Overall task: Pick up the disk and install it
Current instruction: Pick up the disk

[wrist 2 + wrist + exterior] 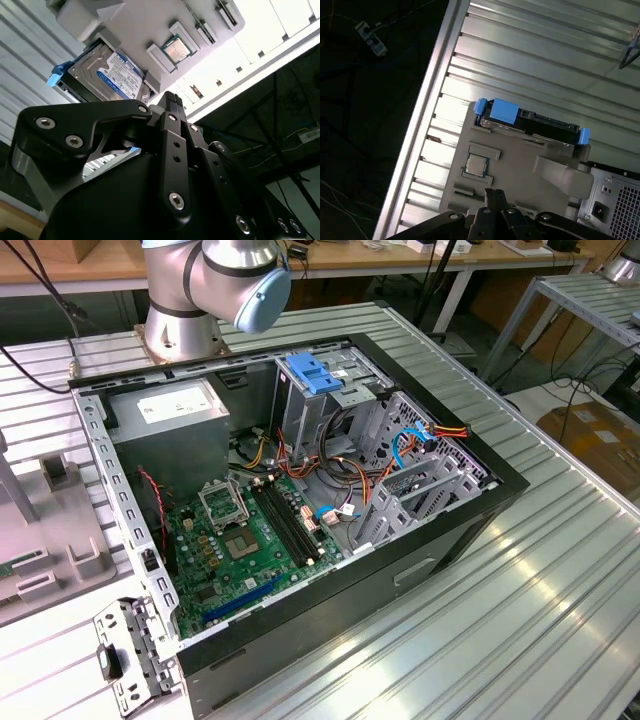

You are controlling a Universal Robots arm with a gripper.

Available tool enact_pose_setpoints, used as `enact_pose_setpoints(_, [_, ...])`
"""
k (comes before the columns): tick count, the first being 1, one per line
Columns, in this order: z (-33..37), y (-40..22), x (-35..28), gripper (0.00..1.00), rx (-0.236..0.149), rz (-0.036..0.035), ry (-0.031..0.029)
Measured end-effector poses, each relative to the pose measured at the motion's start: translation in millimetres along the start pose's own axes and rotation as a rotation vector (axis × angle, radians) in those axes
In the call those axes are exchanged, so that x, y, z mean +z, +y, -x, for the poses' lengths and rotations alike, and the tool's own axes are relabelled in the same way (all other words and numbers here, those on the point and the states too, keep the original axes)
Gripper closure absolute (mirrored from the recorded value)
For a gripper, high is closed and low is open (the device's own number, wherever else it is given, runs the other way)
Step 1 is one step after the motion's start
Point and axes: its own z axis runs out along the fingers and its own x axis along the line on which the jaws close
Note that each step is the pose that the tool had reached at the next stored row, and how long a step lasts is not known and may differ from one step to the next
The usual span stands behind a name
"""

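The disk (107, 75), judged heavy, rigid and fragile, is best taken across its flat faces by the gripper (170, 100), seen closed and empty.

Your arm (190, 280) shows silver cylindrical joints and a pale blue end cap. Your jaws: matte black linked bars, round silver screw heads.

The ribbed aluminium table (540, 570) carries an open black computer case (400, 575) at its middle. On the exterior view's left sits a grey moulded tray (60, 530). A small perforated metal piece (125, 660) lies just beside the case's near corner. The arm's base (180, 335) stands at the far side.
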Motion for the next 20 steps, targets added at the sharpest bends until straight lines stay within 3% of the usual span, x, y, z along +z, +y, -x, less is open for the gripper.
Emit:
enact_pose_setpoints(1, [0.0,0.0,0.0,0.89,-0.039,0.0010,0.0017])
enact_pose_setpoints(20, [0.0,0.0,0.0,0.89,-0.199,0.0048,0.0087])
